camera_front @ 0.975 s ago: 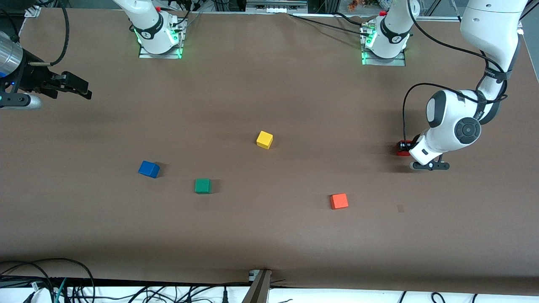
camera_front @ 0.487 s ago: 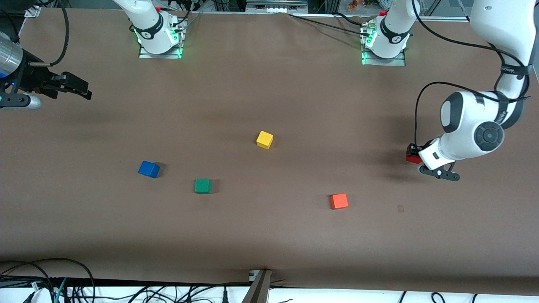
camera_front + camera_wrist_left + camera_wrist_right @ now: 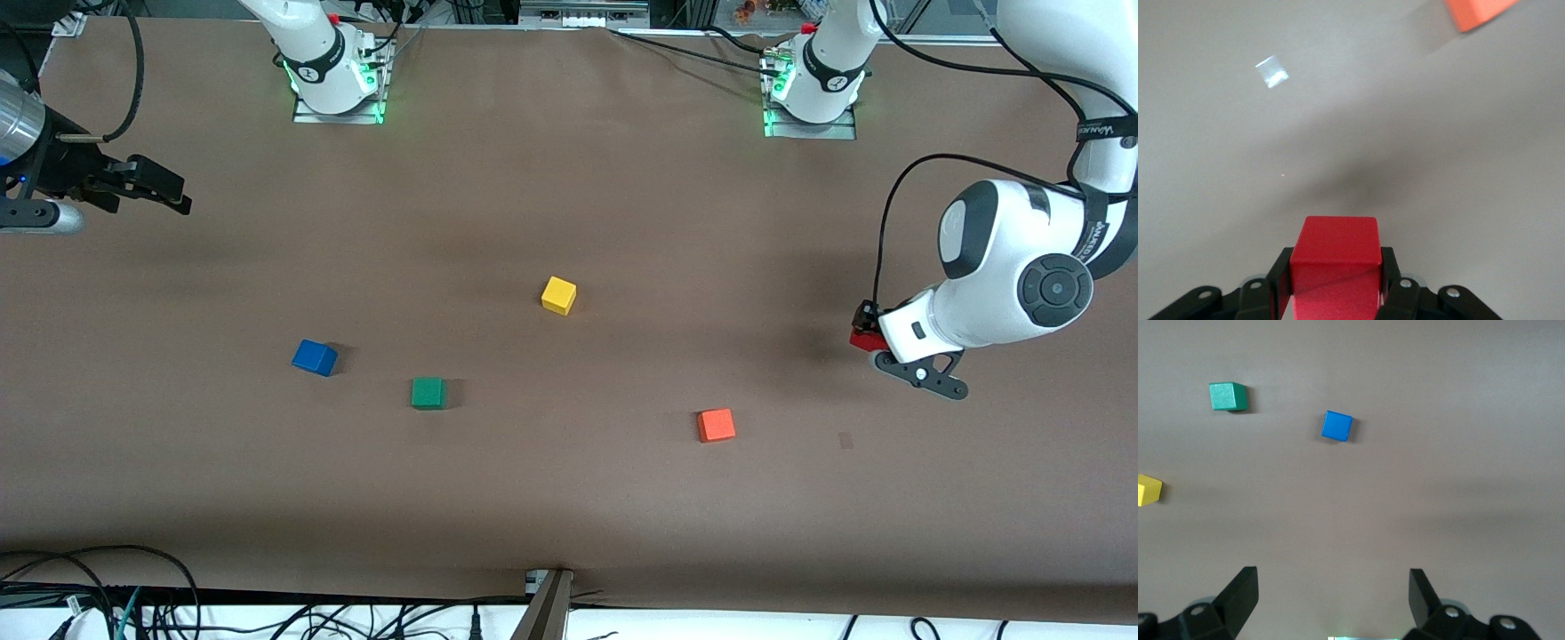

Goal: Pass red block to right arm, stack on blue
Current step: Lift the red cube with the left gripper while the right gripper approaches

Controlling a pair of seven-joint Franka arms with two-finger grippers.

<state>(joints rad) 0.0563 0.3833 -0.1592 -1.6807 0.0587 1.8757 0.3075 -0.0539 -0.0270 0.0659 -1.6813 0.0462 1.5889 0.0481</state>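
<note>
Cubes five, red block (image 3: 861, 339) in left tool (image 3: 864, 327)

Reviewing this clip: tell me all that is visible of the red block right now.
The small bright-red cube has plain, matte, unmarked faces with crisp edges. It is clamped between the two black fingers of the left pincer, which press on two facing sides, leaving its top and forward face exposed. It looks level, not tilted, and appears lifted off the brown table near the left arm's end, with its shadow below. Nothing else touches it.
</note>
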